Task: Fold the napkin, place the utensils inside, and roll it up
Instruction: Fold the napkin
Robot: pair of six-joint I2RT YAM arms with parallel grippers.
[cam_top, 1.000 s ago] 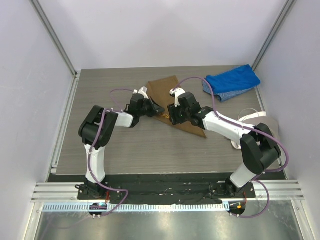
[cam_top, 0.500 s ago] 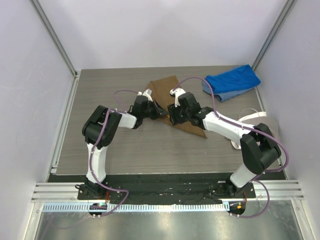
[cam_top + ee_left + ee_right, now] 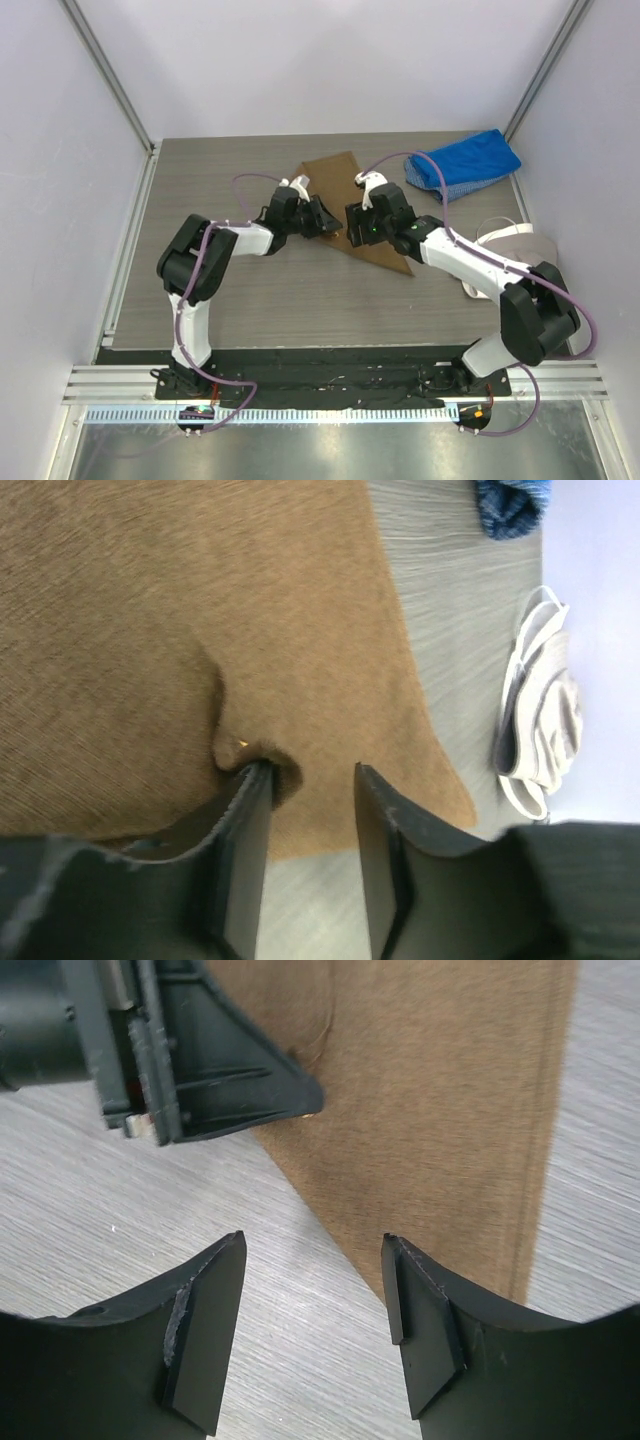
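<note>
The tan-brown napkin point(image 3: 335, 175) lies folded on the table's far middle, and it fills much of the left wrist view point(image 3: 200, 610). My left gripper point(image 3: 328, 222) point(image 3: 308, 772) is open at the napkin's near edge. One finger point(image 3: 250, 810) touches a small pucker in the cloth. A tiny gold glint point(image 3: 242, 743) shows at that pucker; the rest of the utensils is hidden under the fold. My right gripper point(image 3: 352, 230) point(image 3: 312, 1245) stands open just right of it, over the napkin's point(image 3: 430, 1110) edge, holding nothing.
A blue cloth point(image 3: 465, 163) lies at the back right. A beige-and-white cap-like item point(image 3: 510, 250) point(image 3: 540, 720) sits near the right wall. The left gripper's body point(image 3: 200, 1060) shows close ahead in the right wrist view. Walls bound the table on three sides.
My left gripper carried the napkin's fold rightward, then opened and let it go. The right gripper drew back slightly up and right and opened a little wider.
</note>
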